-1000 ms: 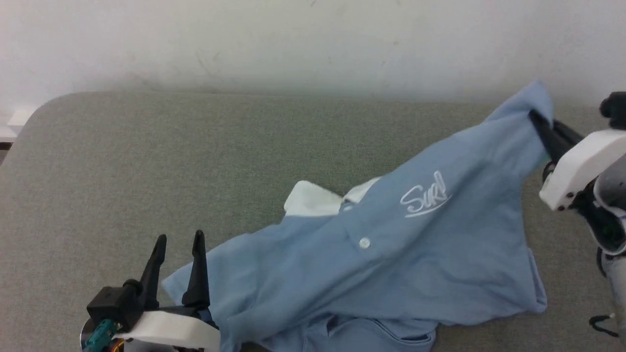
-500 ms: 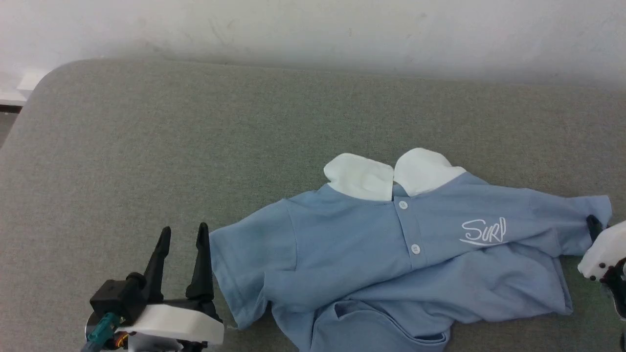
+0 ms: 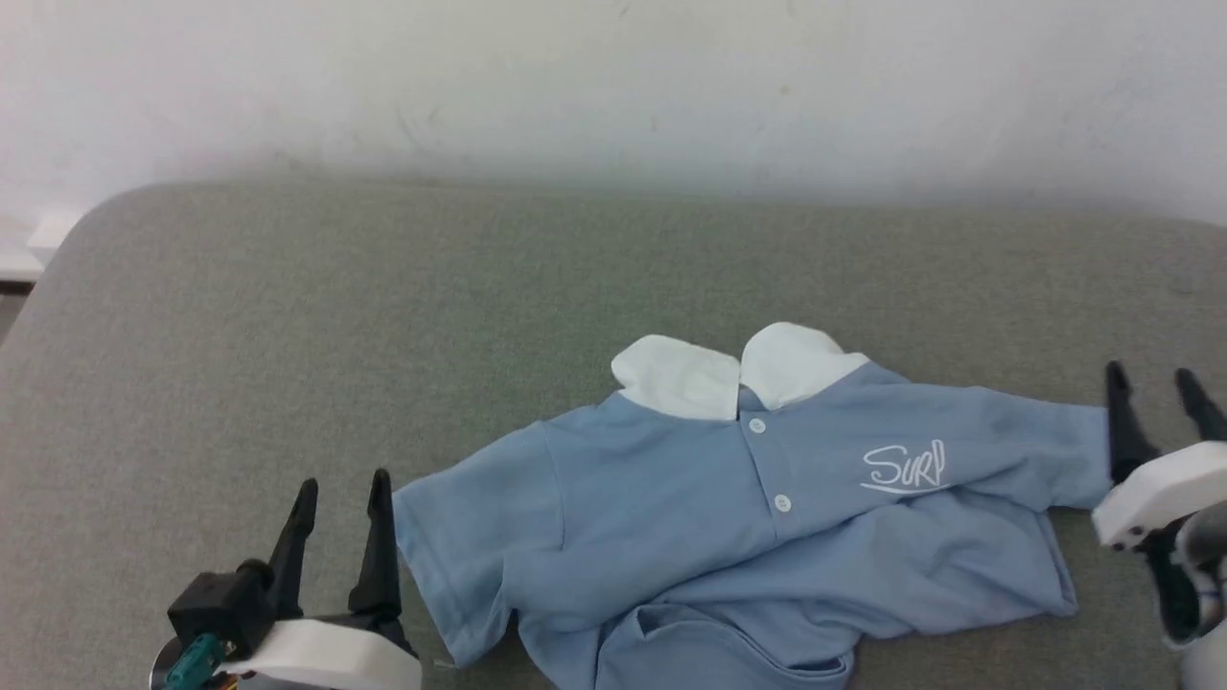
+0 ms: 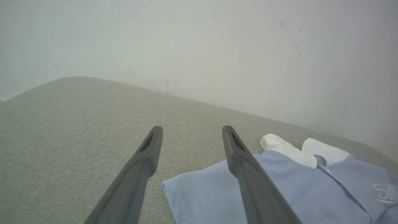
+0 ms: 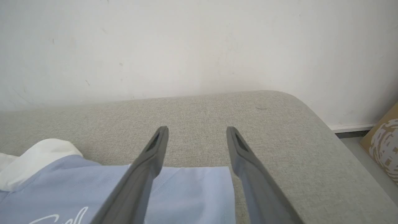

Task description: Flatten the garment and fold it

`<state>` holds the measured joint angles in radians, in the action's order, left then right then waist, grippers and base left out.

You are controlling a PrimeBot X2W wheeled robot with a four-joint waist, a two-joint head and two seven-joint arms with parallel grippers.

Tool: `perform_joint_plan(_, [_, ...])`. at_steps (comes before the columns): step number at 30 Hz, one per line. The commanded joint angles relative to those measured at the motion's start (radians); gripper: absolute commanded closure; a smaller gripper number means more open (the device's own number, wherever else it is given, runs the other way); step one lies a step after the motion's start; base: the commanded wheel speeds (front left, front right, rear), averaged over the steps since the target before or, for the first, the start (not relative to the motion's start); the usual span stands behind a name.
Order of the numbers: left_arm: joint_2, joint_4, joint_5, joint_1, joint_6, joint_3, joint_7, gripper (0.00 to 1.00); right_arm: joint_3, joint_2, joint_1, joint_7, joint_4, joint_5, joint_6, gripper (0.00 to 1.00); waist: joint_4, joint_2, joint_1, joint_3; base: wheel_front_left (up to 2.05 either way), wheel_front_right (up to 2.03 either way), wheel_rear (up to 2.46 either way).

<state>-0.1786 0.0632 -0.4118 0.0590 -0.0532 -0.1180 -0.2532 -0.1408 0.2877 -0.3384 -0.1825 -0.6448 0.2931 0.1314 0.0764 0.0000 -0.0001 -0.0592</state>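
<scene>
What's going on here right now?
The robot is spreading a shirt on the grey surface; neither pincer holds it. The left pincer is open beside one sleeve, and the right pincer is open over the end of the other sleeve. The chest lies face up with the collar towards the wall, but the lower half is bunched, so flattening isn't finished and no fold has been made.

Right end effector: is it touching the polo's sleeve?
Cannot tell. In the right wrist view the right end effector is open and overlaps the polo's sleeve edge; neither that nor the head view shows contact or a gap.
</scene>
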Motion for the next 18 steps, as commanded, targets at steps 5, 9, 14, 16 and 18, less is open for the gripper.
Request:
perform_joint_plan(5, [-0.029,-0.001,-0.006,0.024,-0.005,0.015,0.039,0.0,0.057,-0.066,0.127,0.008,0.205,-0.033,-0.001,0.0,-0.048,0.0,0.0001,0.053,0.0,0.0,0.0])
perform_joint_plan(9, [-0.058,0.014,-0.027,0.001,0.002,0.019,0.121,0.0,0.063,-0.123,0.222,0.052,0.38,-0.059,-0.001,0.0,-0.059,0.0,0.0001,0.039,0.0,0.0,0.0])
perform_joint_plan(14, [-0.1,0.063,-0.069,-0.072,0.033,0.01,0.259,0.0,0.078,-0.18,0.314,0.12,0.555,-0.087,-0.001,0.0,-0.074,0.0,0.0001,0.017,0.0,0.0,0.0])
perform_joint_plan(16, [-0.122,0.103,-0.091,-0.108,0.052,0.002,0.34,0.0,0.083,-0.192,0.334,0.141,0.599,-0.093,-0.001,0.0,-0.082,0.0,0.0001,0.009,0.0,0.0,0.0])
perform_joint_plan(18, [-0.145,0.15,-0.111,-0.144,0.073,-0.011,0.427,0.0,0.086,-0.199,0.343,0.156,0.628,-0.097,-0.001,0.0,-0.088,0.0,0.0001,0.002,0.0,0.0,0.0])
